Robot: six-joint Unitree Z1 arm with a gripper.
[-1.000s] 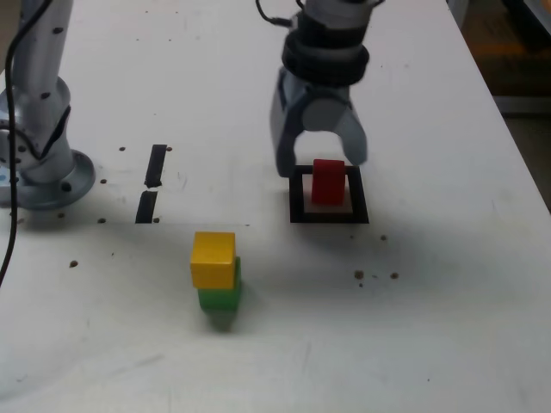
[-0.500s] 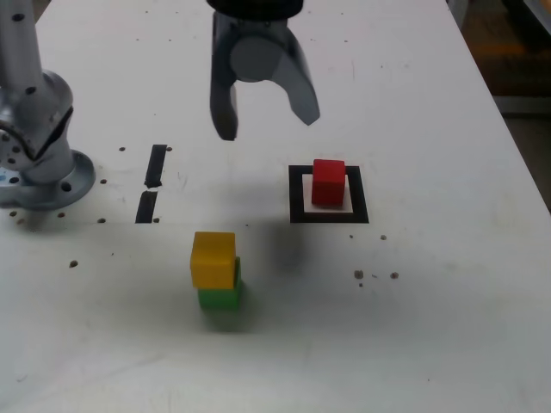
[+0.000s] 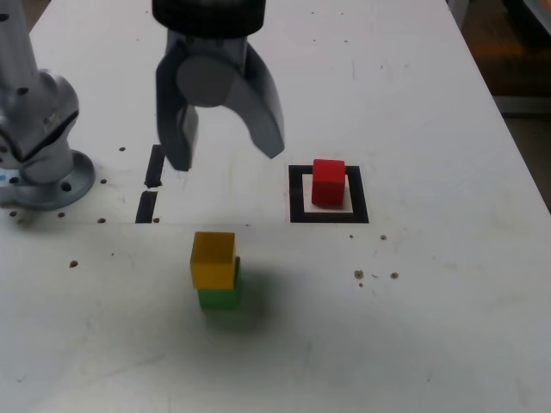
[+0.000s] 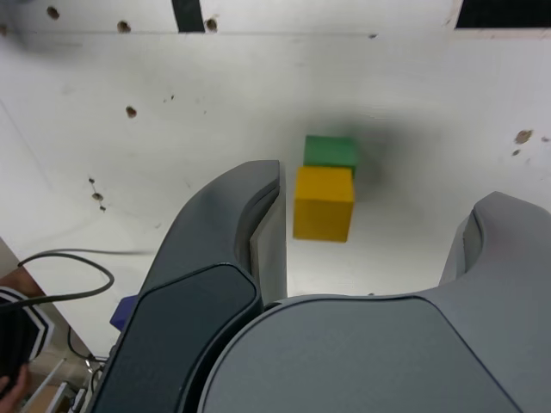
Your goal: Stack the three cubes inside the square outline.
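red cube (image 3: pixel 328 181): I see it sitting inside the outline (image 3: pixel 299 196), toward the far edge; first layer looks done.
yellow cube (image 3: pixel 213 258): it rests on the green cube (image 3: pixel 219 298), shifted a little off it, on the open bench (image 3: pixel 448 301), well apart from the outline, toward the exterior view's left and nearer the camera.
pincer (image 3: pixel 223 148): I have it hanging above the bench with jaws spread wide and nothing between them, up from the yellow-green pair and on the exterior view's left of the red cube.
risk, grasp: the yellow cube sits off-centre on the green, so if I come down skewed, one jaw could clip it first and tip it off, or drag the green along.
risk, depth: if I sink too low, I judge the jaws may close over both cubes at once.
risk, placing: the red cube is not centred in the outline; a cube set down by the outline's centre might overhang and topple.
exterior view only: the red cube, most of the outline, the two black bars (image 3: pixel 155 164), the arm's base (image 3: pixel 39 172), and how high the pincer hangs.
wrist view only: the yellow cube (image 4: pixel 323 203) appears between the two jaws, nearer one of them, with the green (image 4: pixel 331 152) peeking out beyond it, and a cable (image 4: pixel 60 267) at the bench edge.
cannot tell: from either view, exactly how well the jaws line up with the cube's faces.
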